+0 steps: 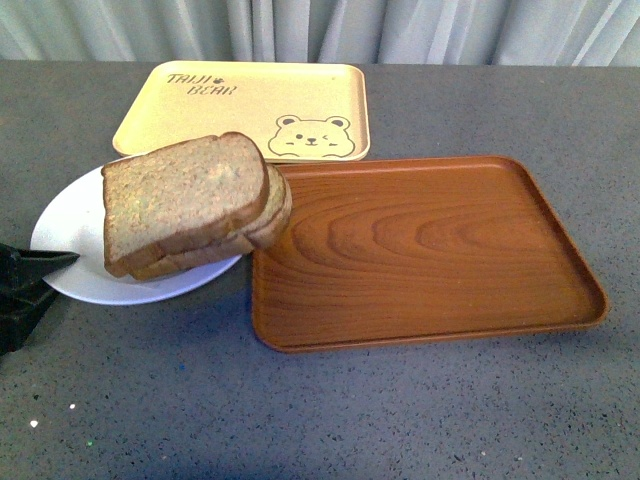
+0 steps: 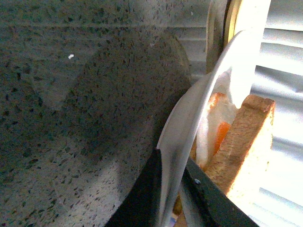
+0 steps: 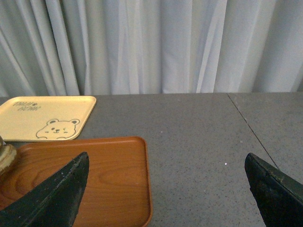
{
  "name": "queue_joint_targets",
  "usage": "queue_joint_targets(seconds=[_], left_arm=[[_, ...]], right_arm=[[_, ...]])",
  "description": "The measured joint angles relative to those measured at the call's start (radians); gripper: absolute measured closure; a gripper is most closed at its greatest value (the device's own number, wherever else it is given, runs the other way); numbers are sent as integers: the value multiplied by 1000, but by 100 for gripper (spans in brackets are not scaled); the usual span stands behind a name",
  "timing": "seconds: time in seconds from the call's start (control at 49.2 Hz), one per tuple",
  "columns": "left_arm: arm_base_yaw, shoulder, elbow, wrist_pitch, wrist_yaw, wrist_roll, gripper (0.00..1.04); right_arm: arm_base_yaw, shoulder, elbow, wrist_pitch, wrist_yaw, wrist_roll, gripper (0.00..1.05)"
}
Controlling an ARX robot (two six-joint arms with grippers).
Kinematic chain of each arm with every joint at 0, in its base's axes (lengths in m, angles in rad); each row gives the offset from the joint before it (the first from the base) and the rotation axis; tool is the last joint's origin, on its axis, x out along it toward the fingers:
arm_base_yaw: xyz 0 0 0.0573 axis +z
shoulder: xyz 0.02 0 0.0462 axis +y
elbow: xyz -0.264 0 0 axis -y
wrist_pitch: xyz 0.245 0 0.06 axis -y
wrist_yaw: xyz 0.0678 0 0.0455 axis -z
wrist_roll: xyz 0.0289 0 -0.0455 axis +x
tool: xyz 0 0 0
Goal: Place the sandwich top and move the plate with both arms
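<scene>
Brown sandwich top (image 1: 185,200), long axis left-to-right, above plate (image 1: 70,230)

My body camera looked forward and down over the grey tabletop (image 1: 350,410), from a middle distance, to the curtain (image 1: 400,30) at the back. My left wrist camera sat very near the plate (image 2: 182,132), looking along its underside past my left fingers (image 2: 142,194); the front view shared that plate (image 1: 70,220). My right wrist camera hung higher, facing the curtain across the wood-grain tray (image 3: 113,179) and yellow bear tray (image 3: 47,113), both shared with the front view.
</scene>
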Motion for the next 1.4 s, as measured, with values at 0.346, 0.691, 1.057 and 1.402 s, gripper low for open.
queue_joint_targets(seconds=[0.346,0.691,1.057,1.402], left_arm=[[18,-89,-77,19,26,7,103],[-66,-269,83,-225,-14,15,103],[-193,-179,364,-384,-77,24,103],[-271,32,657,-532,-129,55,103]], right_arm=[[0,0,0,0,0,0,9],[0,0,0,0,0,0,9],[0,0,0,0,0,0,9],[0,0,0,0,0,0,9]])
